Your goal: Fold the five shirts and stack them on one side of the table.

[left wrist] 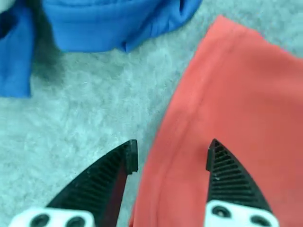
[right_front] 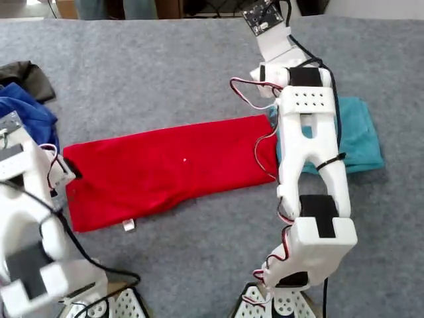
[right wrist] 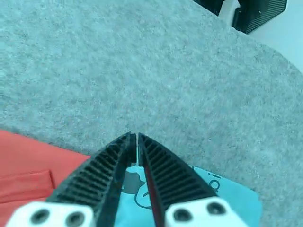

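Note:
A red shirt [right_front: 165, 172] lies folded into a long strip across the middle of the grey table [right_front: 165, 73]. My left gripper [left wrist: 173, 151] is open at the strip's left end [right_front: 66, 173], one finger over the red cloth [left wrist: 246, 94] and the other over bare table. A folded teal shirt [right_front: 358, 132] lies at the right, partly under the right arm. My right gripper [right wrist: 136, 137] is shut with nothing in it, hanging over the spot where the red shirt [right wrist: 28, 161] meets the teal shirt [right wrist: 222, 198].
A crumpled blue shirt [right_front: 26, 116] [left wrist: 104, 23] and a dark shirt [right_front: 26, 76] lie at the far left edge. The right arm [right_front: 308, 146] stretches over the teal shirt. Open table lies beyond and in front of the red strip.

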